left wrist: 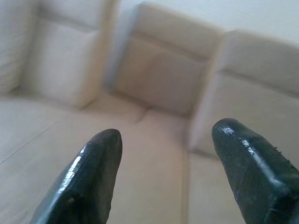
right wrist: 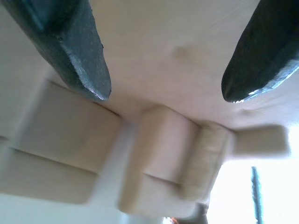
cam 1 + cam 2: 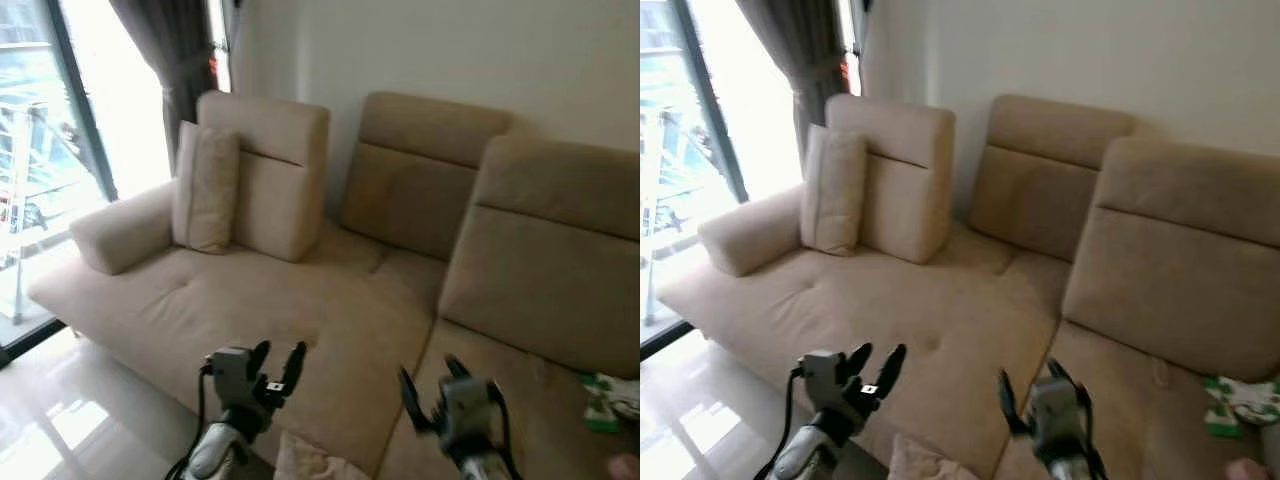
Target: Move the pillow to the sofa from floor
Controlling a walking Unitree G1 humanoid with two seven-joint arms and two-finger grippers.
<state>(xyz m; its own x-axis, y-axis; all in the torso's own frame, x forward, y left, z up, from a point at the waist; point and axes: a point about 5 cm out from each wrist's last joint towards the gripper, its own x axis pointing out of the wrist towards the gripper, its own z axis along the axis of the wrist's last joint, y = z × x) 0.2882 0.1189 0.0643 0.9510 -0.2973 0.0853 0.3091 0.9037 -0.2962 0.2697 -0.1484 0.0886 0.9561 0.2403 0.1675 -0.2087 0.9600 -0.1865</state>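
Note:
A corner of a beige pillow (image 3: pixel 308 463) shows at the bottom edge, between my two arms and in front of the sofa's front edge. The wide beige sofa (image 3: pixel 330 310) stretches across the view. My left gripper (image 3: pixel 278 353) is raised over the seat's front, open and holding nothing. My right gripper (image 3: pixel 428 375) is also open and bare, beside it over the seat seam. In the left wrist view the fingers (image 1: pixel 88 177) point at the backrests. A second beige pillow (image 3: pixel 205 187) leans upright against the left backrest.
A green and white item (image 3: pixel 608 398) lies on the seat at far right. A glass door (image 3: pixel 40 150) and dark curtain (image 3: pixel 170 60) are on the left. Glossy pale floor (image 3: pixel 60 420) lies in front of the sofa's left end.

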